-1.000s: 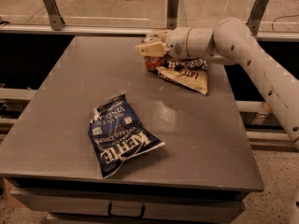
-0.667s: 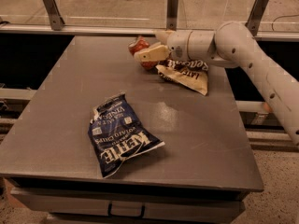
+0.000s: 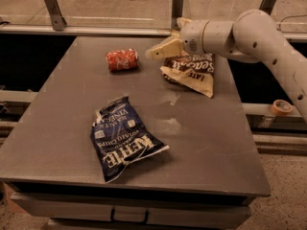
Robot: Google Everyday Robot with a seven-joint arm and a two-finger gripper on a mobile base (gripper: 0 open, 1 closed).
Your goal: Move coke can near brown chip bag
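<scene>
A big gray table (image 3: 216, 143) fills most of the view. A thick white robot arm (image 3: 254, 35) reaches in from the right side, over the far end of the table. A dark blue chip bag (image 3: 122, 138) lies flat near the front of the table, well apart from everything else. The brown chip bag (image 3: 191, 73) lies at the far right part of the table, right under the arm. The gripper (image 3: 152, 54) is above the left edge of the brown chip bag and points left. It holds nothing, and it is wide open. The coke can (image 3: 122, 60) lies on its side on the table, just left of the gripper tip and not touching it. The can is near the brown chip bag, with a bit of bare table between them. A small roll of tape (image 3: 281, 107) sits on a ledge off to the right.
</scene>
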